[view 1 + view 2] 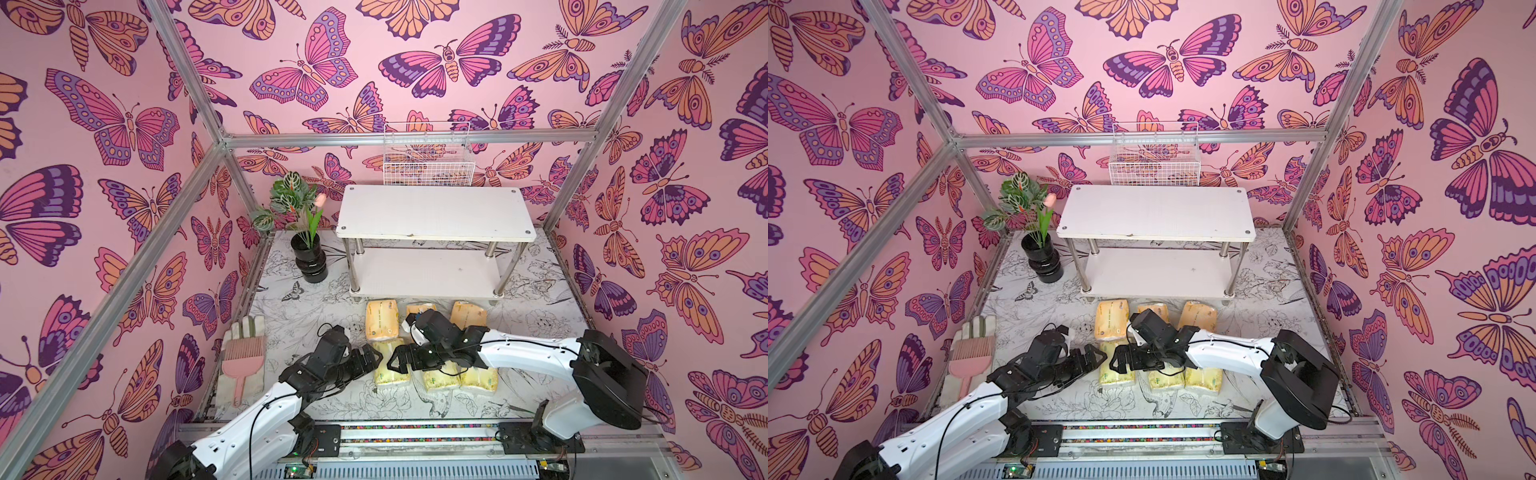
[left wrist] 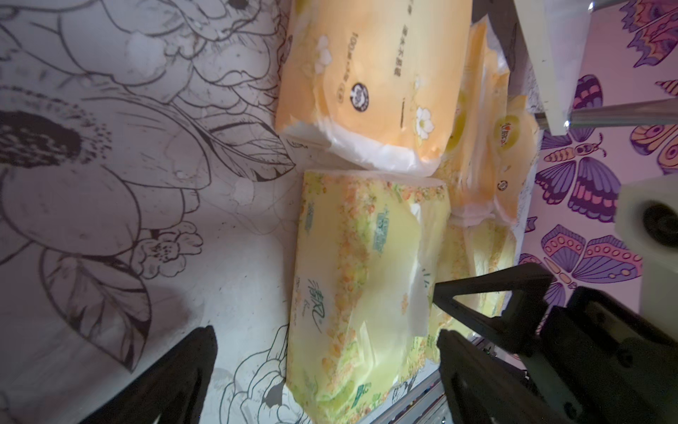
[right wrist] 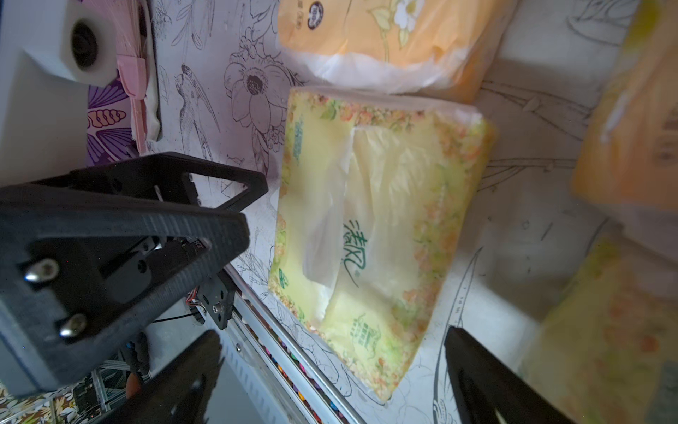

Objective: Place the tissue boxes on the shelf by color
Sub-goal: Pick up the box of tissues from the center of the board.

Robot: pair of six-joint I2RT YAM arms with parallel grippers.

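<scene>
six packs lie on the table (image 1: 291,316), all in front of the shelf (image 1: 434,212). three orange packs (image 1: 468,316) make the far row, just beside the lower tier; the middle one is partly hidden by the right gripper (image 1: 395,362). three green packs (image 1: 478,379) make the near row, each one close to the orange pack behind it. i see the right gripper and the left gripper (image 1: 372,357) over the left green pack (image 2: 367,275), their tips pointing at each other and very near; i cannot tell if they touch. in its wrist view each gripper has the fingers wide apart and holds nothing, and this pack shows between them. the pack lies flat, its short end against the left orange pack (image 2: 374,80). well apart on the left a pink brush (image 1: 243,363) lies on a glove (image 1: 249,326). a black vase (image 1: 309,262) stands near the left end of the shelf, and a wire basket (image 1: 428,174) is behind the shelf, higher up.
</scene>
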